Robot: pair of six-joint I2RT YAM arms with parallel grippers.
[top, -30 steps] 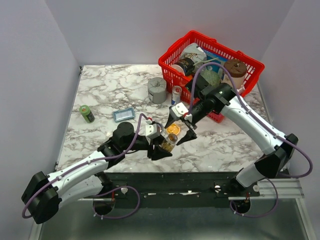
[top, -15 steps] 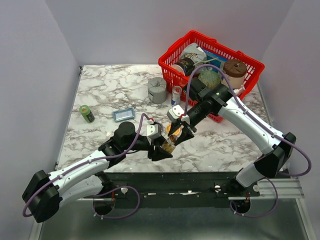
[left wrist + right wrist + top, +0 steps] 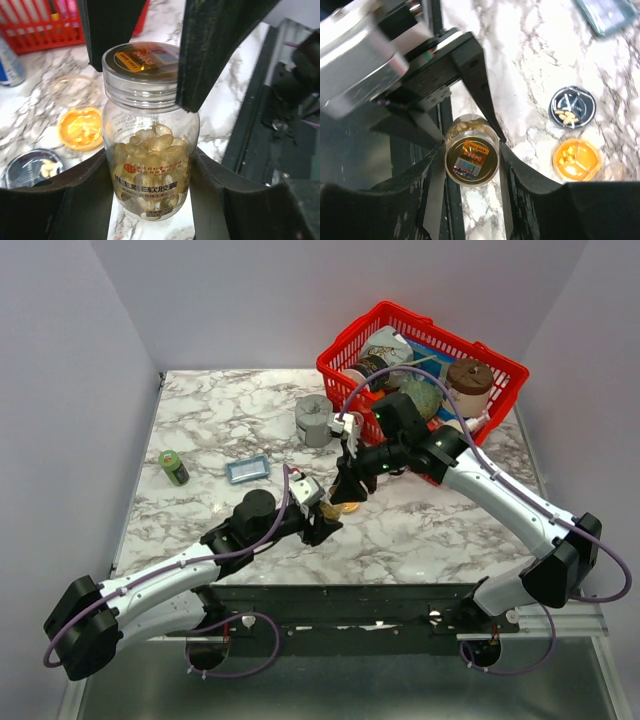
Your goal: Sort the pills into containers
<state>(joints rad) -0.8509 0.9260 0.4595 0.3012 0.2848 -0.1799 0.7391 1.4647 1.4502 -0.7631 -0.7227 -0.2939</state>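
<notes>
The left gripper (image 3: 150, 167) pinches a pill bottle (image 3: 150, 150) by its body. The right gripper (image 3: 471, 157) brackets the lid (image 3: 471, 161); whether it grips cannot be told. Nearby on the table (image 3: 200, 420) sit a dark dish (image 3: 572, 107) and an orange dish (image 3: 576, 160), both holding pills (image 3: 566, 116).

Clear bottle (image 3: 148, 107) of pale yellow pills (image 3: 156, 144), translucent orange dish (image 3: 80, 128), silvery-rimmed bluish dish (image 3: 572, 107), red basket (image 3: 340, 390), white counter (image 3: 220, 420) marbled grey.
</notes>
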